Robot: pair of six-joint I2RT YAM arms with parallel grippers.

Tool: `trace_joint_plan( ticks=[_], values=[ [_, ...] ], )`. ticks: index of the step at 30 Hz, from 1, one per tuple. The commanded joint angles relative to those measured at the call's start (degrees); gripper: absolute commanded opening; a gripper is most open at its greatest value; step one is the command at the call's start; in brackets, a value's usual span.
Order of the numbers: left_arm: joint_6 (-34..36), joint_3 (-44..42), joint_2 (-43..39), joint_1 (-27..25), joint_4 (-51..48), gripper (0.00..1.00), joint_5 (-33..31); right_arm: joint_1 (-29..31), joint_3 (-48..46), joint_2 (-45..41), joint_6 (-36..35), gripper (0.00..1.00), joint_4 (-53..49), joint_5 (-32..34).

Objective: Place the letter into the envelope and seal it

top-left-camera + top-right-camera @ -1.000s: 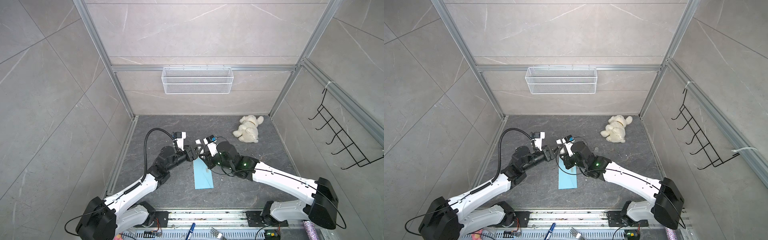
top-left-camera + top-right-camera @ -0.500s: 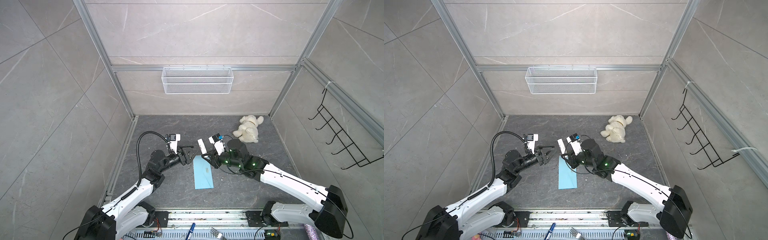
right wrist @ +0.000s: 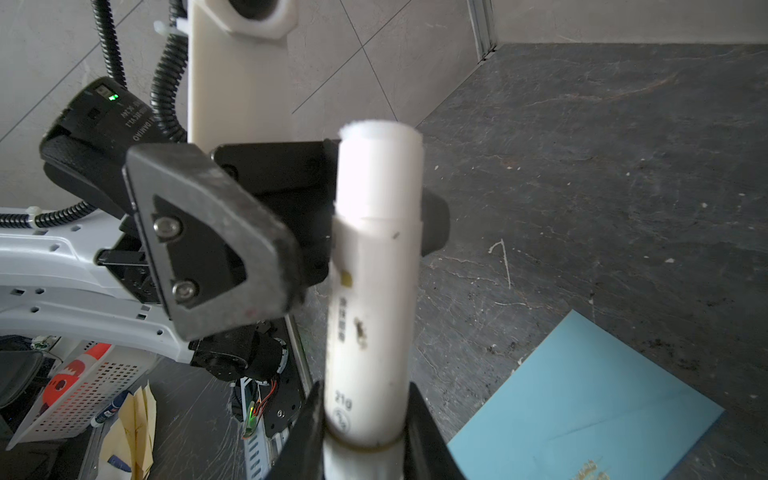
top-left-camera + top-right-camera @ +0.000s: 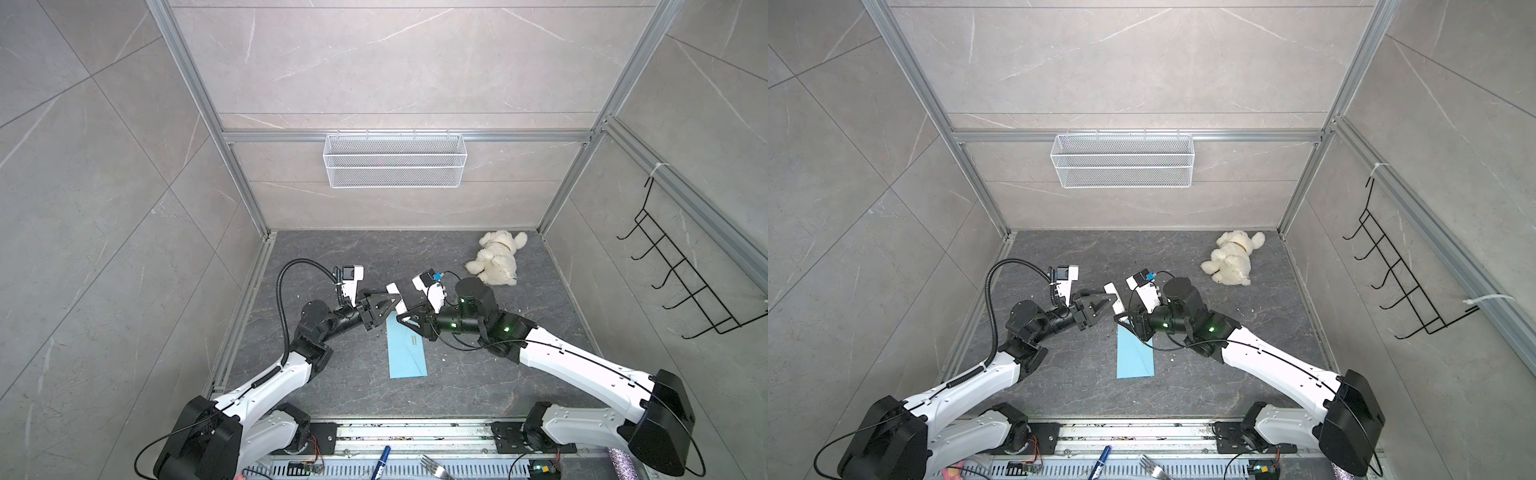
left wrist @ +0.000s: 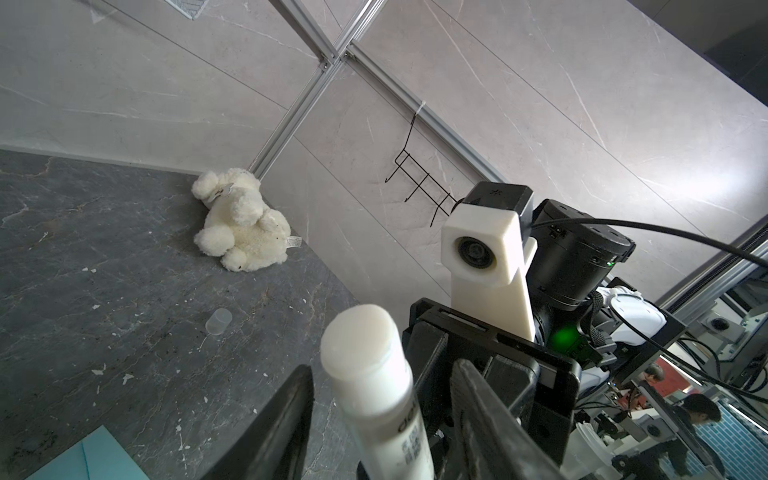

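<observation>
The envelope (image 4: 407, 353) lies flat on the dark tabletop (image 4: 340, 257) between my two arms, its long side running away from my base and its far end tucked under my pincers in both top views (image 4: 1134, 357). I see no tan letter anywhere on the table, so I judge it is already inside, though nothing here proves it. I also cannot tell how the flap lies. Just above that far end, my right pincer (image 3: 365, 415) is clamped on the lower body of a white glue stick (image 3: 374, 311) and holds it upright. The glue end is bare, and a small clear cap (image 5: 219, 327) lies by itself on the table, well away from the stick. My left pincer (image 5: 380, 374) straddles the top of the stick, its jaws apart with a sliver of space on each side, gripping nothing. So as I read it, the loading is done, the stick is uncapped, and sealing is what remains: glue along the flap, fold it down and press it. A white plush bear (image 4: 496, 257) sits in the far right corner, clear of the work.
</observation>
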Motion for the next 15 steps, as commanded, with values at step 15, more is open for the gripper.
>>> trace_joint_plan(
  ticks=[15],
  values=[
    [-1.93,0.31,2.14,0.12,7.39,0.24,0.2,-0.08,0.14,2.51,1.66,0.0,3.89,-0.2]
  ],
)
